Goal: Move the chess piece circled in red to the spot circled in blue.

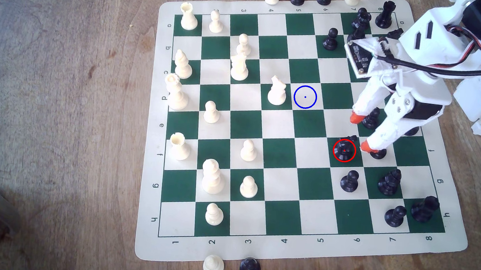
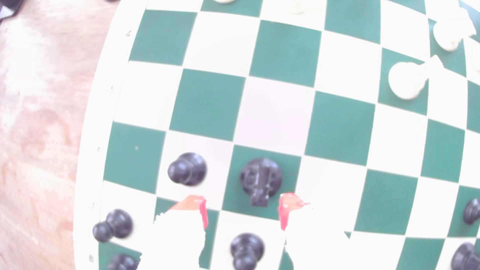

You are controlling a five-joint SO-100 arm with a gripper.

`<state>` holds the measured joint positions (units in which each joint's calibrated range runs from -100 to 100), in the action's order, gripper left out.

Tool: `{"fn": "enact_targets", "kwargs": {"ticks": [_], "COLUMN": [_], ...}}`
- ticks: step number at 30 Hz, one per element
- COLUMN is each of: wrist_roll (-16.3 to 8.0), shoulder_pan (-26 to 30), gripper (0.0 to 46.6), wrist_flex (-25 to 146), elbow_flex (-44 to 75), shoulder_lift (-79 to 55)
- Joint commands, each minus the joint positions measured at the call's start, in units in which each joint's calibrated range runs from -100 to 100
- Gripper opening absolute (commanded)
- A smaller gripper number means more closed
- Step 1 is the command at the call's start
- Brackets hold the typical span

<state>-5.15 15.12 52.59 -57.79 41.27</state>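
The chess piece (image 1: 344, 149), a black knight ringed in red, stands on a dark green square toward the exterior view's right. In the wrist view the chess piece (image 2: 261, 179) shows from above, just beyond the orange fingertips (image 2: 192, 203). My gripper (image 1: 360, 132) hangs open above the board, a little to the right of the knight in the exterior view, holding nothing. The spot (image 1: 305, 97) is a cream square with a blue ring and dot, to the exterior view's left of the gripper, beside a white knight (image 1: 277, 91).
Black pawns (image 1: 371, 118) (image 1: 349, 181) stand close around the gripper and the knight. One black pawn (image 2: 246, 250) sits between the fingers in the wrist view. White pieces fill the board's left half in the exterior view. Several captured pieces lie off the board (image 1: 300, 180) edges.
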Motion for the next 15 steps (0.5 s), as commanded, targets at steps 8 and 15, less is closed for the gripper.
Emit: {"fn": "enact_targets", "kwargs": {"ticks": [8,15], "wrist_roll": [-0.05,-0.63], "shoulder_pan": [-1.00,-0.84], "gripper": [15.6,13.8], "wrist_flex": [-7.30,-10.66], "elbow_flex": [-4.22,-4.22], "shoulder_lift": [-2.22,-6.97]}}
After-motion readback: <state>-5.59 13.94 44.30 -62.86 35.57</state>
